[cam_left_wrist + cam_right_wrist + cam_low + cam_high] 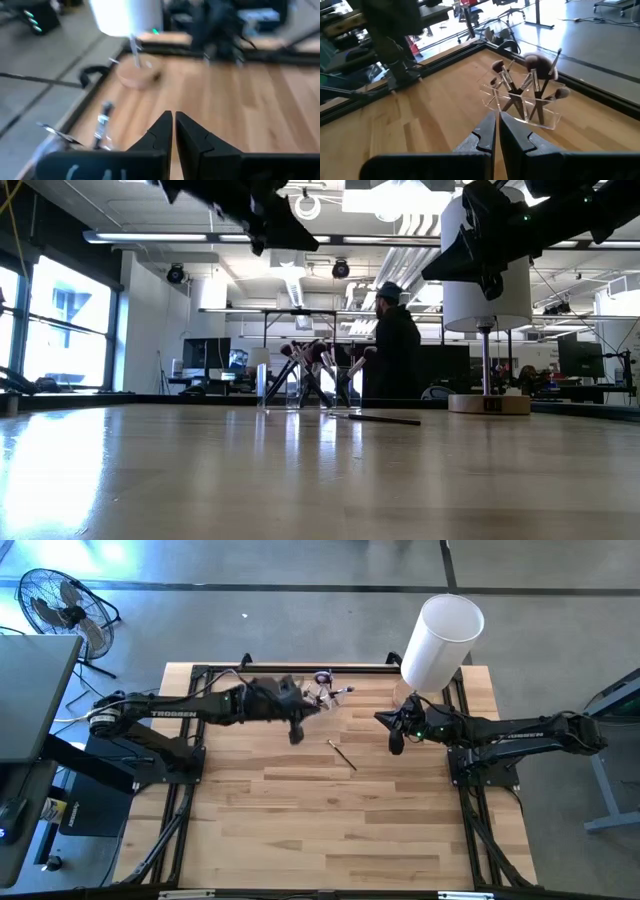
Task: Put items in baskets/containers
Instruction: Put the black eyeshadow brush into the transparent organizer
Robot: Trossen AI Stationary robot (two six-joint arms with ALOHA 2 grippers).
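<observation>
A small clear holder (522,107) stands near the table's far edge with several slim brushes upright and splayed in it; it also shows in the high view (325,690) and the low view (300,385). One dark brush (342,754) lies flat on the wood between the arms, seen as well in the low view (378,418). My left gripper (296,732) hangs shut and empty above the table, just near-left of the holder. My right gripper (396,743) is shut and empty too, raised to the right of the loose brush (497,120).
A tall white cylinder (441,640) on a round wooden base (488,404) stands at the far right corner, close behind my right gripper. A person (396,355) stands in the room beyond the table. Bare wood (330,830) fills the near half.
</observation>
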